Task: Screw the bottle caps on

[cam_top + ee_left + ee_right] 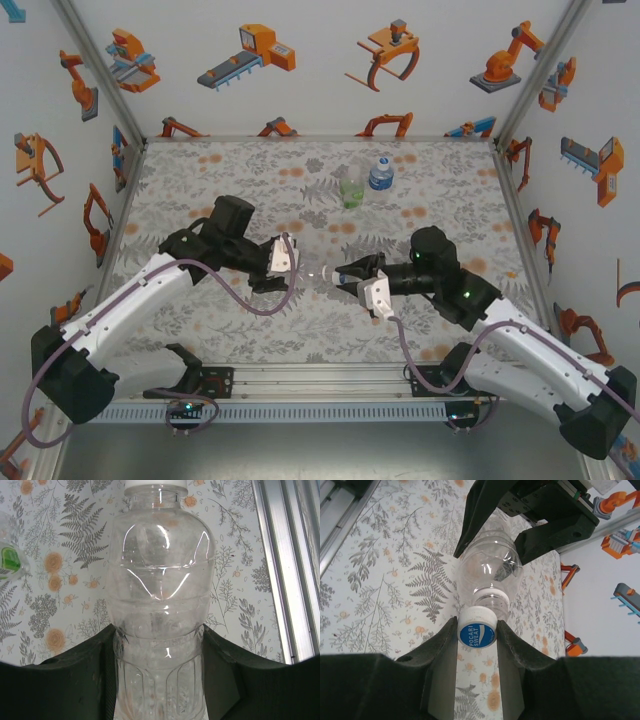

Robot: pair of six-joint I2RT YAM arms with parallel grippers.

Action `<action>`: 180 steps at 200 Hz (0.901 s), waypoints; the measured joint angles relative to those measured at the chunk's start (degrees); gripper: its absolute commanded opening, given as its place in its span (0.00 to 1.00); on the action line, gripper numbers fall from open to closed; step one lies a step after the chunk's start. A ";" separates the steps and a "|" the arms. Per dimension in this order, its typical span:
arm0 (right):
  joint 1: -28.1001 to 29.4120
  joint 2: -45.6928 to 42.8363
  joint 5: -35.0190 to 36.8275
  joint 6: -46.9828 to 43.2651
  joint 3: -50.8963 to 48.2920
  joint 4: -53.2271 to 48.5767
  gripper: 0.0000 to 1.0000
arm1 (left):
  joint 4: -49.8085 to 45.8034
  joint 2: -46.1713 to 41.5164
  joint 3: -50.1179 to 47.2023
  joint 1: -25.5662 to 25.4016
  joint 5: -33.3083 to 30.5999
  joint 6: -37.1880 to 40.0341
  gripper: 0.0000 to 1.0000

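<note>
Where floral print covers the table (180, 185), robot-cartoon walls (320, 100)

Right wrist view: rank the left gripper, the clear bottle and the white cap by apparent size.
Largest: the left gripper, partly cut off by the frame's top.
Then the clear bottle.
Smallest: the white cap, though it is nearest the camera.

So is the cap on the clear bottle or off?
Cannot tell: the white Pocari Sweat cap is at the neck of the clear bottle, pinched by the right gripper. Whether it is threaded at all, and how far, cannot tell.
</note>
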 measured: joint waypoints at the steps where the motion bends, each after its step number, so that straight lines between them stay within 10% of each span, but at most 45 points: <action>1: 0.00 -0.02 0.00 0.11 -0.07 0.09 0.00 | 0.00 0.00 -0.02 0.00 0.02 0.02 0.00; 180: 0.09 3.82 -4.33 3.04 0.81 4.28 0.00 | -2.95 -0.59 -0.02 0.35 1.77 1.97 0.00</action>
